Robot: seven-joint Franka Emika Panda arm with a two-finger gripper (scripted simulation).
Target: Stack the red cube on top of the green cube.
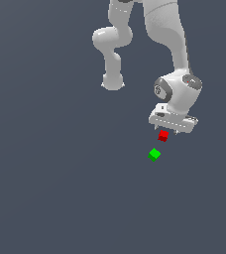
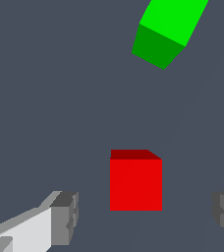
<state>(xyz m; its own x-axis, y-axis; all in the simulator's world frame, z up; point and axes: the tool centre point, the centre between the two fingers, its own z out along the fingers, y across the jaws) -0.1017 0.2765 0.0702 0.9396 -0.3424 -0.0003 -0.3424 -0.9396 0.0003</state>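
Gripper (image 2: 143, 216) spread wide, holding nothing; red cube (image 2: 135, 183) centred between fingers, untouched; green cube (image 2: 165, 32) just beyond.

1. You saw the red cube (image 1: 163, 135) resting flat on the floor, small, bright, square to the wrist view.
2. The green cube (image 1: 154, 155) lay near it, apart, turned at an angle.

Items showing on the grey surface (image 1: 50, 188):
- red cube (image 1: 163, 135): one, showing.
- green cube (image 1: 154, 155): one, showing.
- Cubes in all: two, both showing in either view.
- Robot arm (image 1: 167, 34): one, showing.
- pincer (image 1: 170, 130): one, showing two fingers (image 2: 65, 217).
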